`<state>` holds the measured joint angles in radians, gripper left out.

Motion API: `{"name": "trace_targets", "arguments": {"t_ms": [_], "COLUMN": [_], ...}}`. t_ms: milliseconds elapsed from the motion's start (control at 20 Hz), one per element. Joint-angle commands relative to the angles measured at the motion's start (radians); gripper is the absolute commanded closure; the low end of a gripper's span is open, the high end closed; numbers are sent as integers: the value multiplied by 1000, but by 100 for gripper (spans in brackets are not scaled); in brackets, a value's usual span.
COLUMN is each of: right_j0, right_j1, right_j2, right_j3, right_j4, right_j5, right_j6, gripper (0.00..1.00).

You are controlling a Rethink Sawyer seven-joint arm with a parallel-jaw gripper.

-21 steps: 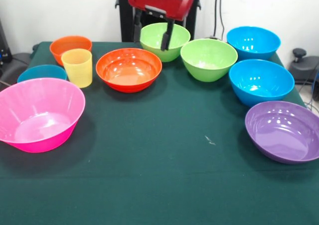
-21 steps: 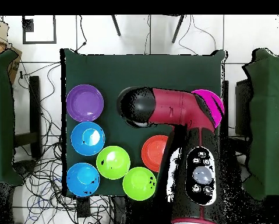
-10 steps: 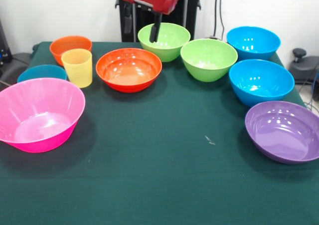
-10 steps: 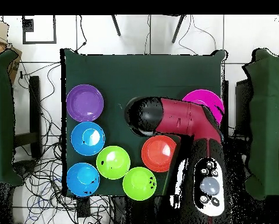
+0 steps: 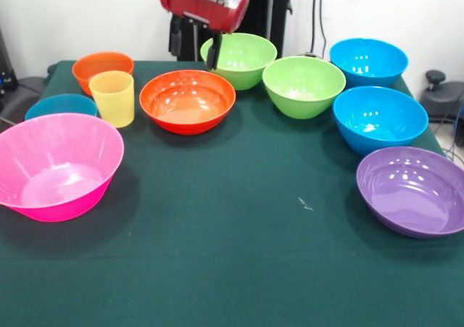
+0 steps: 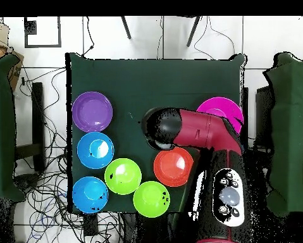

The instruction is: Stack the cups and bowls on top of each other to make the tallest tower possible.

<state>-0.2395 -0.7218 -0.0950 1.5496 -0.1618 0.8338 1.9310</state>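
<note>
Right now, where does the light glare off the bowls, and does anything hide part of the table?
Front view: bright ceiling-light spots gleam inside the purple bowl, the nearer blue bowl and the wide orange bowl; each bowl casts a soft shadow on the green cloth. Overhead view: a white glint shows in one blue bowl, and the red arm covers part of the pink bowl.

Glossy smooth plastic bowls (image 5: 188, 100) and a translucent ribbed cup (image 5: 112, 98) sit on matt green cloth (image 5: 232, 269).
</note>
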Motion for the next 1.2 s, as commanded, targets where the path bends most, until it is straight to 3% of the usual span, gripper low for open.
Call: {"name": "trace_targets", "arguments": {"t_ms": [50, 700, 1200], "right_j0": [-19, -16, 7], "right_j1": [108, 171, 197], "right_j2": [30, 8, -34], "right_j3": [2, -46, -92], "right_j4": [-59, -111, -168], "right_j5": [-109, -176, -176], "right_j6": [73, -12, 6], "gripper": [0, 0, 0]}}
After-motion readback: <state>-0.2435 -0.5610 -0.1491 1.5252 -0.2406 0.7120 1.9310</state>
